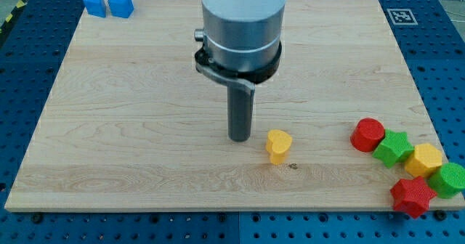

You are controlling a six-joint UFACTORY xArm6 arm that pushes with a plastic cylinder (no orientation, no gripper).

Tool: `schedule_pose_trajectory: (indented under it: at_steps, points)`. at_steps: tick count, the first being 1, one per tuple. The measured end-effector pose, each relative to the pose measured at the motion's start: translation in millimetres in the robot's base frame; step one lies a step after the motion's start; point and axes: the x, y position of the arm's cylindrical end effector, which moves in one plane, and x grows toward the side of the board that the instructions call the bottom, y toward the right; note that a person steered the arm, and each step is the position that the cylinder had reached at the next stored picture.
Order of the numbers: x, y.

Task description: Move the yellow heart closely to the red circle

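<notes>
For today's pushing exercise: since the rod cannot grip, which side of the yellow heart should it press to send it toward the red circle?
Press the yellow heart on the face toward the view's left. The red circle lies to the view's right, and my tip already stands just left of the heart, so a rightward push probably suits.

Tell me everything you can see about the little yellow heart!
The yellow heart is a small chunky block, plain bright yellow, smooth like plastic or painted wood. It lies flat on the wooden board, heart face up, low in the middle of the view. Nothing touches it: my tip stands just to its left with a small gap. The red circle sits far off to its right.
</notes>
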Motion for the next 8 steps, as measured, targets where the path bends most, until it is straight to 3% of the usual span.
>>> schedule_pose_trajectory:
  at_steps: [2, 8]
  points:
    - [-9.2, 13.4]
    - [29.5, 41.5]
